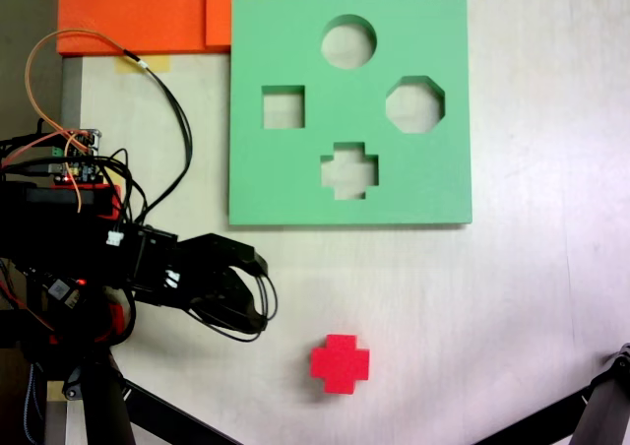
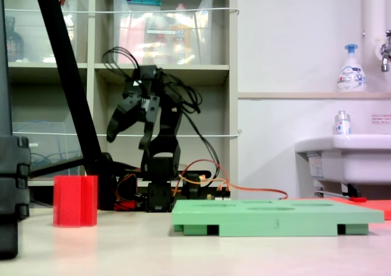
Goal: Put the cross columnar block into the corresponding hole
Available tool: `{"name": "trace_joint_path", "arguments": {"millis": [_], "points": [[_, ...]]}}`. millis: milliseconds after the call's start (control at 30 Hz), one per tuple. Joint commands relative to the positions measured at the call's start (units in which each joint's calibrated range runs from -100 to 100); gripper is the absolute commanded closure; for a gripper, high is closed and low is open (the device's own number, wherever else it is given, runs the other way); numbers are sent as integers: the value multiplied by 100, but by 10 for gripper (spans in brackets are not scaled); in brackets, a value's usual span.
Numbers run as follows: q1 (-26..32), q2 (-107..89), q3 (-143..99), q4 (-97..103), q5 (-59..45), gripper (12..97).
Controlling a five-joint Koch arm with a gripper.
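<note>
the red cross block [image 1: 340, 363] sits on the pale table [image 1: 532, 307], all by itself. from above it is below the green board [image 1: 295, 179], well apart from the board's bottom edge. in the low side view the block [image 2: 75, 201] stands upright on the table, to the left of the board [image 2: 276, 217].

the green board lies flat on the table. it has four holes: a round one [image 1: 348, 41], a square one [image 1: 283, 107], an eight-sided one [image 1: 414, 103], and the cross hole [image 1: 348, 169] near the bottom edge. nothing is in the cross hole.

the black arm's gripper [image 1: 262, 289] is at the left from above, to the upper left of the block and not touching it. in the side view the gripper [image 2: 127, 133] is up in the air, pointing down. its two jaws are partly open and nothing is between them.

an orange foam sheet [image 1: 138, 12] lies past the top left corner of the board. wires [image 1: 157, 81] loop around the arm's base.
</note>
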Motion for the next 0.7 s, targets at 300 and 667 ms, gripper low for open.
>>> {"name": "trace_joint_path", "arguments": {"millis": [300, 667], "points": [[-283, 4994, 4361, -2604, 44, 356], [-562, 7536, 5269, -2604, 44, 135]]}}
